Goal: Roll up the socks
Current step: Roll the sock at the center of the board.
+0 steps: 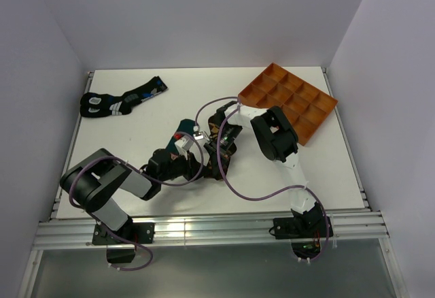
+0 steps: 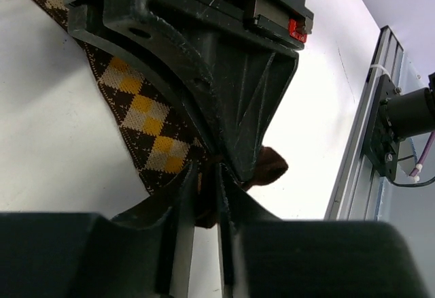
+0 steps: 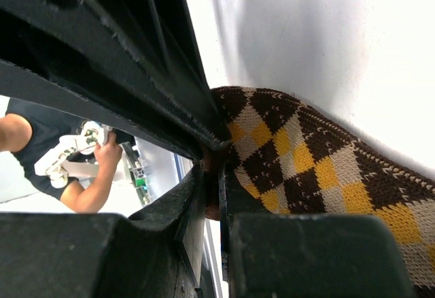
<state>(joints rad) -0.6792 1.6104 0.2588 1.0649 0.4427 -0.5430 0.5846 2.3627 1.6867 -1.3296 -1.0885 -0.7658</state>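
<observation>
White table (image 1: 326,169); overhead alone shows orange tray (image 1: 289,101), wrists show checkered sock (image 2: 139,118).

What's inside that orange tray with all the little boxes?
Nothing that I can see: the open boxes of the orange tray look empty. The right arm covers the tray's near-left edge, so anything in those boxes is hidden.

White table (image 1: 136,128) bears black sock (image 1: 122,98), teal sock (image 1: 183,128), checkered sock (image 2: 136,107), orange tray (image 1: 299,104).
</observation>
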